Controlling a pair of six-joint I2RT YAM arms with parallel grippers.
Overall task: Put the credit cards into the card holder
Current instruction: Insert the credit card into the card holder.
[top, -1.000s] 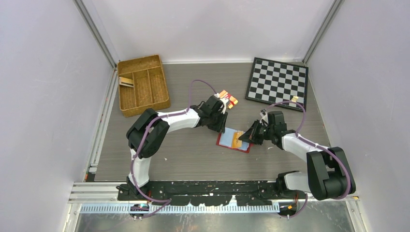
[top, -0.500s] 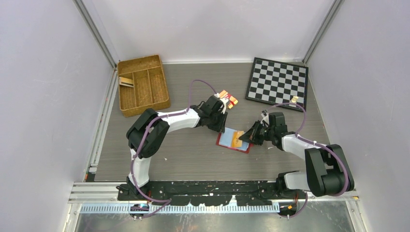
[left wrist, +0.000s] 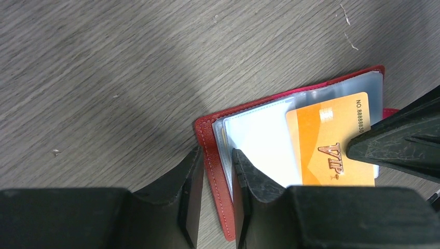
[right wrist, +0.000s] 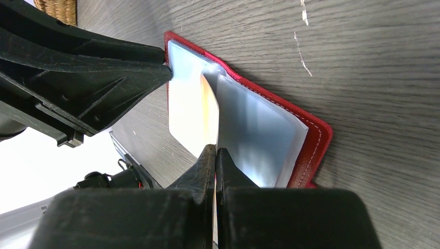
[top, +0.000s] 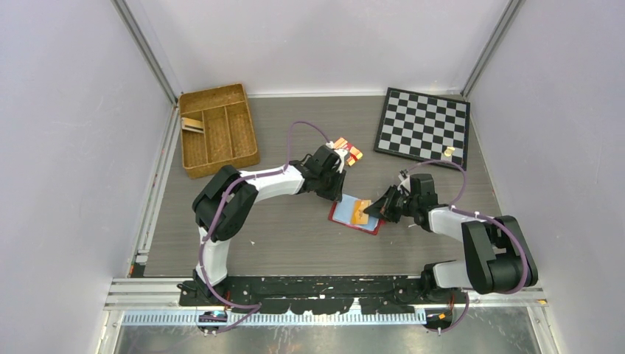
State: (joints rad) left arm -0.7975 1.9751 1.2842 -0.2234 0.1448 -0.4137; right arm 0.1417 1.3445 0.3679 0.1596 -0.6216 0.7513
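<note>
Our right pincer (right wrist: 216, 150) is clamped shut on an orange-yellow card (left wrist: 324, 129) with "VIP" printed on it, gripping it by one edge. From that wrist view we see the card edge-on, poking in between two of the clear bluish sleeves (left wrist: 257, 140). Whether it's actually inside a pocket, we can't tell. The sleeves belong to the red holder (right wrist: 311, 140), which lies open and flat on the grey wood-grain tabletop (left wrist: 104, 78), about midway between the two arms. Our left pincer (left wrist: 215, 155) is down at the holder's opposite side with only a narrow gap between the jaws. They straddle the red cover's edge, one finger on the sleeve side and the other just off the cover. Further out, a small orange-and-red pack (top: 347, 151) sits just behind the left wrist. There's a wicker tray (top: 219, 130) at the back left and a chessboard (top: 421, 127) at the back right.
</note>
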